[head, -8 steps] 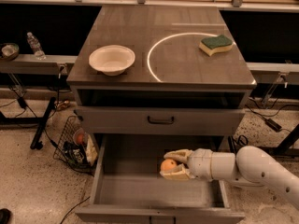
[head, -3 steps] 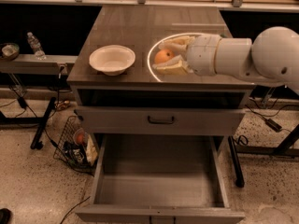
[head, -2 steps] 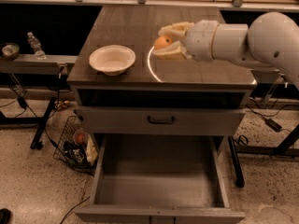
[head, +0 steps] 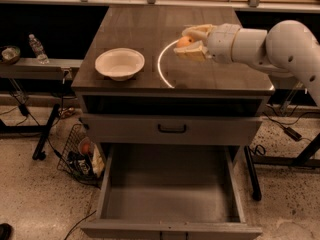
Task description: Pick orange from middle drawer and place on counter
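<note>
Speckled flooring (head: pixel 30 184) runs under a grey cabinet, and dark benches stand behind it. From the one camera view I see the tabletop (head: pixel 135 26), a wood-grain surface marked with a bright white arc (head: pixel 161 66). 1 white bowl (head: pixel 120 63) sits on its left part, just beside the arc.

The white arm (head: pixel 280 44) reaches in from the right, and the hand (head: pixel 189 43) is over the tabletop at the arc's upper end. Its 2 fingers (head: pixel 196 32) pinch the orange (head: pixel 184 42) between them. I cannot tell whether the fruit touches the surface.

Below, a shallow drawer front with a black handle (head: pixel 171 128) is closed. The middle drawer (head: pixel 170 231) is pulled out, showing its plain grey tray.

To the left, a wire basket (head: pixel 80 154) stands on the floor against the cabinet, and a water bottle (head: pixel 36 48) stands on a side bench.
</note>
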`<state>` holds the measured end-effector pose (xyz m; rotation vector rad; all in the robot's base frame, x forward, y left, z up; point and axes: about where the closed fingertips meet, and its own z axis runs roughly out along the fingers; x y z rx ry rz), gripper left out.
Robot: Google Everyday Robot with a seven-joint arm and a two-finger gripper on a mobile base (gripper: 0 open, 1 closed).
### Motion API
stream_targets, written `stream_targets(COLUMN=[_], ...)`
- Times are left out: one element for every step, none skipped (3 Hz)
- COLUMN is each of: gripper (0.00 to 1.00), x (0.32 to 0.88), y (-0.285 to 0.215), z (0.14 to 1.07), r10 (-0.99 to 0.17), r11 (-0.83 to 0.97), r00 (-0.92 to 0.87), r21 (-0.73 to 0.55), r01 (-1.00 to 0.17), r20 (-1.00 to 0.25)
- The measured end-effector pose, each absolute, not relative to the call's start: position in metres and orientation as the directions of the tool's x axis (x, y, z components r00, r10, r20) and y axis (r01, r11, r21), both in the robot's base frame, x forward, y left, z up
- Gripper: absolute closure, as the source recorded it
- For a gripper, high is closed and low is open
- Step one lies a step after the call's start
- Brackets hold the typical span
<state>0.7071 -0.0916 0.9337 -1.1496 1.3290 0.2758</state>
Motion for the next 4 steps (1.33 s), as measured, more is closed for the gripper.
stream_targets(gripper=[0.51,0.28,0.06,0.0], x=[0.729,0.738,0.741,0.739], y=[-0.107,-0.113,-0.116,-0.114], z=[0.894,0.871,0.859,0.859], r10=[-0.43,-0.437,-0.442,-0.445], r11=[0.53,0.554,0.566,0.562], r00=[0.187,0.131,0.099,0.092], r21=[-0.415,-0.381,-0.363,-0.358], r01=[-0.74,-0.74,-0.74,-0.746], r20=[-0.883,-0.89,-0.892,-0.891])
